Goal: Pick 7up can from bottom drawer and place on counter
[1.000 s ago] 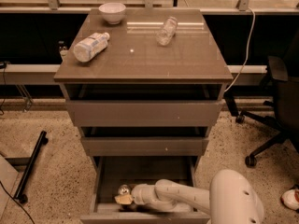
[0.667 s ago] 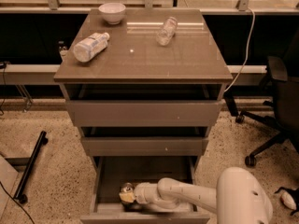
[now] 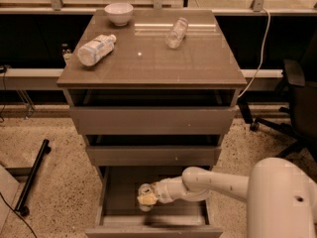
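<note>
No text is legible; the tool (image 3: 147,198) sits in the bottom drawer (image 3: 124,190).

Warm dim light glares off the counter (image 3: 198,58), while the gripper (image 3: 147,198) sits in the shadowed bottom drawer (image 3: 119,195).

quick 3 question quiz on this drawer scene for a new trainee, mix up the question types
1. True or false: a bowl stands at the far left corner of the counter.
2. Where is the gripper? A: above the counter. B: inside the open bottom drawer, at the can. C: in the middle drawer.
3. How many plastic bottles lie on their sides on the counter?
Key: 1 true; 2 B; 3 two, the second one nearer the back.
</note>
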